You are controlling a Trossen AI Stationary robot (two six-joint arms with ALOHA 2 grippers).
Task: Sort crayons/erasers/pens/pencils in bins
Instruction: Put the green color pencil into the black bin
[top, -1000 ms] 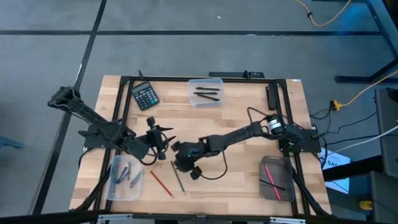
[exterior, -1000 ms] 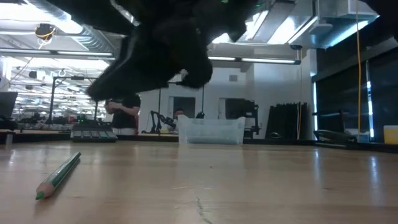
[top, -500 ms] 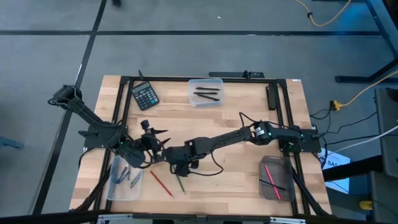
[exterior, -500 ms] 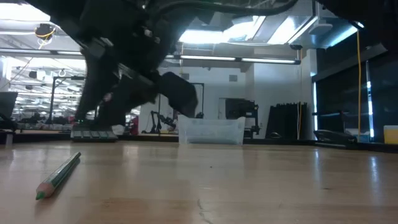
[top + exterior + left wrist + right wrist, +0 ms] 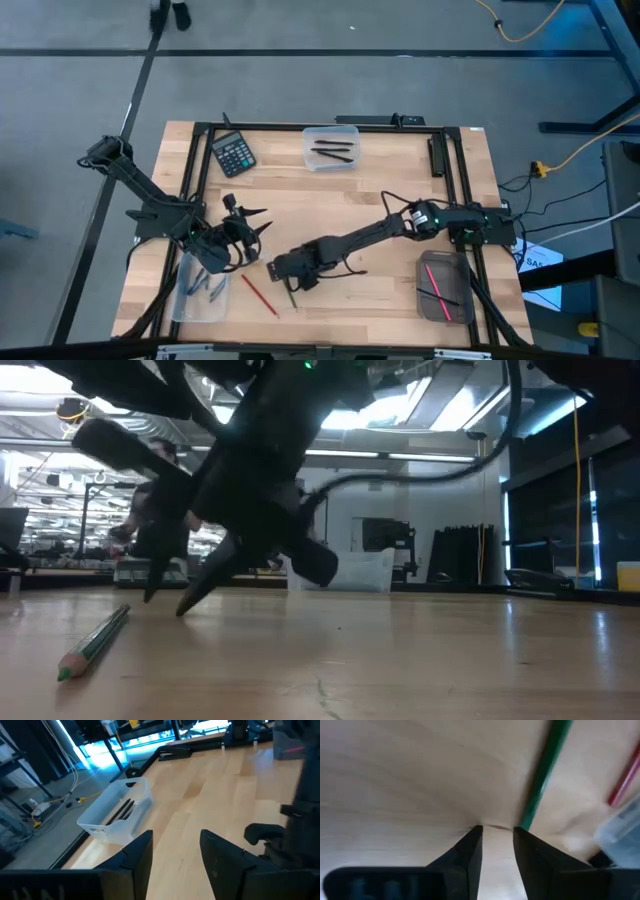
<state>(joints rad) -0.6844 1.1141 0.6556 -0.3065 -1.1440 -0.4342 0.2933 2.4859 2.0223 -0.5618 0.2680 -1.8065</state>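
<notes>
Pencil — green, flat on the worktop near its front edge, long axis running roughly front to back. Right gripper is down at the wood, jaws slightly apart with nothing between them; the pencil lies just outside one fingertip, so a small sideways shift should straddle it. Left gripper — jaws apart, empty — waits above the open worktop, behind and to the right of the front-left bin, farther off.

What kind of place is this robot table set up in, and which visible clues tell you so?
Probably a robotics lab or workshop: bare concrete floor with loose cables, a wooden table in a black metal frame, and more benches and equipment under strip lights beyond.
</notes>
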